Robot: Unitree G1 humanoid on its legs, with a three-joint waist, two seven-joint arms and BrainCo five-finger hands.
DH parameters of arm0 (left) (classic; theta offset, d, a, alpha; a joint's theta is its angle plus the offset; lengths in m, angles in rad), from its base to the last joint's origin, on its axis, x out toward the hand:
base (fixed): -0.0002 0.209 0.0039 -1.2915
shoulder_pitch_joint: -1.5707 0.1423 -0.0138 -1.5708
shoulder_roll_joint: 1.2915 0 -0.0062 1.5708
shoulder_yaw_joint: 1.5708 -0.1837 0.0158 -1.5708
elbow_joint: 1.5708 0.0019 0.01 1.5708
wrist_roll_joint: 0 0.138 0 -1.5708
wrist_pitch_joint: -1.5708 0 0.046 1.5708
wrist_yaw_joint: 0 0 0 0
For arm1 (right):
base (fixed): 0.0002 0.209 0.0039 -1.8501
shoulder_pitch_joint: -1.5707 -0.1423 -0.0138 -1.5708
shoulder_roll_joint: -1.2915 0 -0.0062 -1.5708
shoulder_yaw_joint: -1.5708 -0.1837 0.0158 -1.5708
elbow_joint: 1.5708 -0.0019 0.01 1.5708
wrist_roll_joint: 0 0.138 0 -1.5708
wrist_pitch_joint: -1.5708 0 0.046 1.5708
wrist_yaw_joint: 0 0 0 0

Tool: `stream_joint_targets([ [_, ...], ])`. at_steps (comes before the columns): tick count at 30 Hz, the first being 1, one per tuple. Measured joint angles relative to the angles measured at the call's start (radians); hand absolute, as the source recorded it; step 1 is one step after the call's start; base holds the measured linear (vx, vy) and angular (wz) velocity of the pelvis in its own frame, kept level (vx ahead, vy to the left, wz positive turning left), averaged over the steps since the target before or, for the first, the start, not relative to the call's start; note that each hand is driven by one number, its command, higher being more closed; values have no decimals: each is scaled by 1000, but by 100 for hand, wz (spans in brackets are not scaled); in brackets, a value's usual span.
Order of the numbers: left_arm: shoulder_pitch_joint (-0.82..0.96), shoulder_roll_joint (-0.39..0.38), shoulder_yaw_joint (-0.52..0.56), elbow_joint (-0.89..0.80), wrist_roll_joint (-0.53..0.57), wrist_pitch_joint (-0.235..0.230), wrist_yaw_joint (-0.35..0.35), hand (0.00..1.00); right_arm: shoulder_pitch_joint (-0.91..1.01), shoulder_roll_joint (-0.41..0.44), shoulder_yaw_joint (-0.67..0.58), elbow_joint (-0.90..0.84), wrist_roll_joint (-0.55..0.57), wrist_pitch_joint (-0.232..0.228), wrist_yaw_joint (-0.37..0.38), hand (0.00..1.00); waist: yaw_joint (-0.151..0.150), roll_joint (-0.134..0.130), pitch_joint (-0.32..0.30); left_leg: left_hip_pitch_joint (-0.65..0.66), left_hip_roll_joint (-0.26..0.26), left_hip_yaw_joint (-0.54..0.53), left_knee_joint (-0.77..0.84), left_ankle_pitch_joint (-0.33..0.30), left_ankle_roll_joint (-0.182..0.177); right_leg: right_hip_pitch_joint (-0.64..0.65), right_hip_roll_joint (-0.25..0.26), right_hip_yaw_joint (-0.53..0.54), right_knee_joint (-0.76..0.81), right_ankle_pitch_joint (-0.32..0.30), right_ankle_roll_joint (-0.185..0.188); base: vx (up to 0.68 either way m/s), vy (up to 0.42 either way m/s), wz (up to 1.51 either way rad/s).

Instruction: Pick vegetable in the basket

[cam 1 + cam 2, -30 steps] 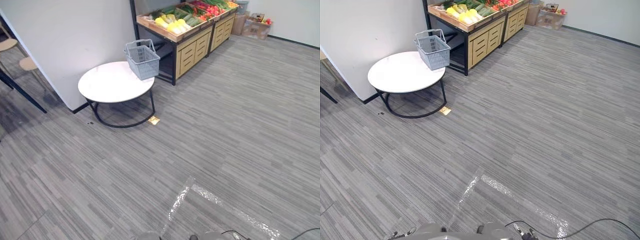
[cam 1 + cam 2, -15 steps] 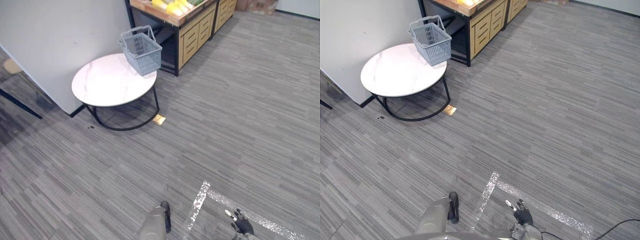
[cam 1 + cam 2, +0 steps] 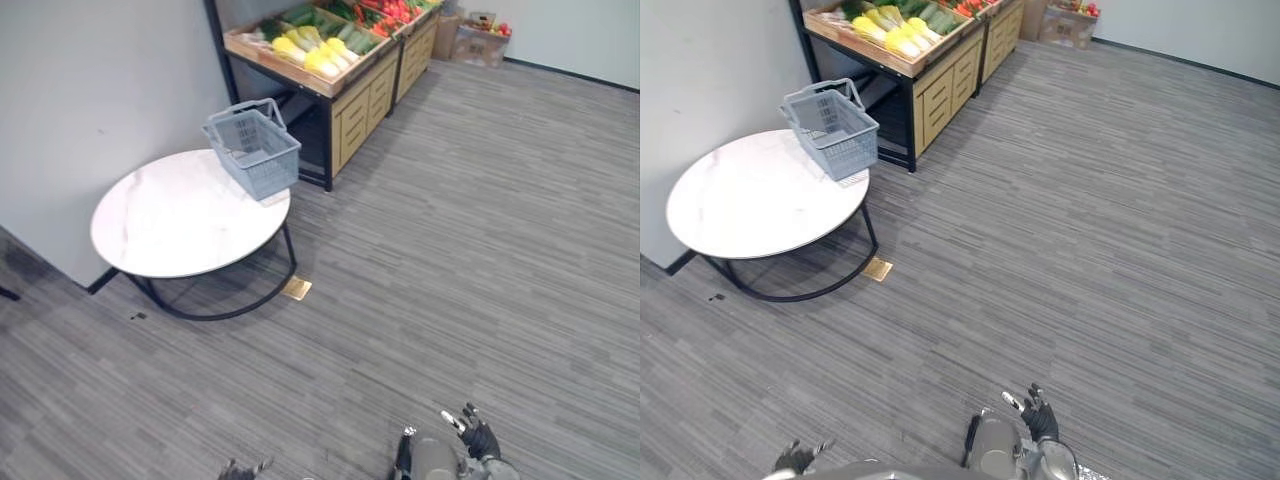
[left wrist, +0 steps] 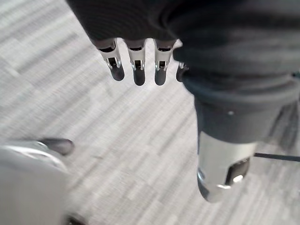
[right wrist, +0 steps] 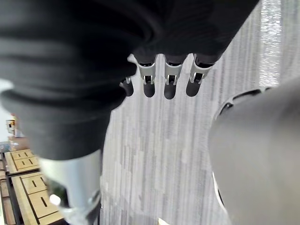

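Left wrist view: the left hand (image 4: 138, 55) hangs with fingers (image 4: 116, 66) straight, empty; right hand (image 5: 169, 74) likewise.

The basket (image 3: 262, 168) sits on the table (image 3: 160, 222), before the vegetable stand (image 3: 353, 108).

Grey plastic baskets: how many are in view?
1: the grey plastic basket stands on the round white marble-top table, at its edge nearest the wooden vegetable stand.

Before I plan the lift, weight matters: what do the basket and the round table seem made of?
Basket: probably grey plastic, matte, given its moulded lattice walls. Table: white top with faint veins, marble or marble-look, smooth; thin black frame, likely metal.
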Motion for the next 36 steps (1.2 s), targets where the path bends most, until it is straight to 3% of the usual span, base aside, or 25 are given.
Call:
stream_joint_targets([
  [2,-31,-12,-7,-13,-34,-35,2,0,10,-1,-4,-8,-10,-14,-3,0,-4,-4,1,51,16,-2,-10,-9,-16,5,14,22,-354,151,15,454,-221,23],
  [3,-30,-20,-5,-32,-57,-51,-2,0,19,-1,-5,-20,-34,-21,-5,0,-4,-14,0,76,12,-4,-9,-30,-53,24,11,38,-478,179,42,528,-262,26],
  [4,-28,-31,3,-45,-67,-71,-12,0,35,7,-9,-31,-58,-28,-4,0,-1,-39,-1,124,0,-11,-9,-73,-113,33,-11,67,-519,248,51,564,-256,12],
  [5,-30,-47,5,-46,-67,-79,-16,0,25,-3,-14,-35,-70,-28,-2,0,1,-17,10,145,19,-12,-6,-93,-130,28,1,68,-480,300,52,575,-265,11],
  [6,-31,-71,3,-47,-67,-84,-29,0,6,-15,-14,-41,-80,-24,-4,0,-4,9,17,145,44,-22,17,-99,-140,-6,8,67,-376,315,44,546,-294,13],
  [8,-30,-102,2,-46,-65,-91,-40,0,11,-14,-15,-66,-80,-11,-6,0,-4,14,17,146,68,-48,61,-84,-135,-39,6,66,-238,298,19,537,-357,30],
  [9,-26,-122,2,-40,-58,-91,-39,0,10,-15,-14,-66,-79,1,-6,0,-2,14,16,148,85,-72,103,-72,-136,-47,6,56,-161,252,-35,530,-354,19],
  [11,-16,-130,19,-46,-45,-86,-34,0,1,-15,-15,-62,-79,16,-8,0,3,24,12,126,114,-114,209,-38,-109,-36,18,38,-96,179,-47,398,-248,3],
  [12,0,-130,45,-46,-36,-77,-29,0,-4,-20,-15,-61,-81,21,-8,0,2,43,5,66,147,-134,354,12,-108,-10,45,29,-97,160,-65,338,-186,-9],
  [13,8,-128,71,-39,-15,-68,-22,0,-3,-22,-15,-62,-80,20,-8,0,1,68,6,-25,187,-170,550,142,-157,38,76,14,-122,141,-66,412,-210,-13],
  [14,14,-126,74,-25,-14,-61,-19,0,1,-24,-15,-61,-80,20,-8,0,0,79,2,-68,208,-183,627,248,-197,67,95,9,-145,134,-68,323,-102,-15],
  [15,28,-122,78,2,-11,-50,-16,0,7,-29,-12,-59,-80,20,-8,0,3,85,-7,-110,237,-193,700,439,-211,130,123,7,-204,129,-75,483,-63,6],
  [16,38,-116,105,6,-10,-43,-16,0,6,-36,-4,-42,-87,14,-7,0,7,90,-4,-231,271,-187,893,353,-190,208,143,-3,-274,120,-89,484,-55,16],
  [19,32,-117,120,-21,-8,-37,-16,0,-6,-48,-4,5,-105,18,-13,0,32,92,0,-379,251,-120,994,147,-150,313,141,-8,-329,93,-88,419,-67,17],
  [21,32,-113,133,-29,-8,-36,-13,0,-7,-50,-3,29,-115,19,-13,0,52,87,3,-419,205,-51,826,59,-145,391,115,-15,-347,75,-70,347,-40,0],
  [22,36,-107,133,-30,-7,-31,-9,0,-8,-48,-4,37,-118,15,-14,0,56,80,6,-417,169,-8,625,44,-150,424,93,-15,-350,55,-58,408,21,4],
  [24,39,-100,133,-32,4,-15,2,0,-8,-47,-9,42,-117,13,-14,0,57,77,7,-415,109,26,288,73,-149,450,69,-23,-354,27,-36,406,73,15],
  [25,45,-91,126,-28,29,-2,6,0,-13,-46,-14,54,-118,12,-14,0,59,78,8,-416,82,22,88,127,-150,472,66,-28,-370,12,-24,292,104,12],
  [27,74,-80,110,-4,49,16,8,0,-15,-42,-15,60,-117,6,-17,0,70,79,11,-429,78,-6,-41,168,-161,520,76,-25,-397,-16,-5,435,190,-1],
  [28,94,-76,109,20,69,31,13,0,-15,-38,-14,74,-118,5,-18,0,86,71,14,-435,83,-9,-14,231,-153,557,77,-11,-415,-36,12,492,234,-10],
  [30,122,-67,108,39,72,38,22,0,-26,-25,-14,98,-126,5,-21,0,97,53,23,-442,68,-2,49,287,-125,593,63,27,-438,-63,9,518,205,-3],
  [31,124,-60,94,48,92,39,31,0,-42,-17,-10,111,-160,5,-18,0,100,29,34,-470,65,1,138,254,-82,603,62,73,-436,-55,5,595,190,7],
  [33,125,-41,78,52,101,42,34,0,-50,1,-5,114,-193,6,-18,0,102,13,43,-483,54,10,221,200,-51,613,36,125,-416,-15,49,569,231,10],
  [35,125,-40,78,51,100,55,35,0,-49,0,-1,114,-219,7,-15,0,107,2,37,-437,21,35,207,162,-34,595,4,159,-329,3,63,431,195,-3],
  [36,125,-38,78,49,101,67,37,0,-49,1,-3,113,-228,7,-17,0,107,-6,30,-399,-7,49,181,143,-26,556,-30,168,-208,11,76,385,164,-2],
])
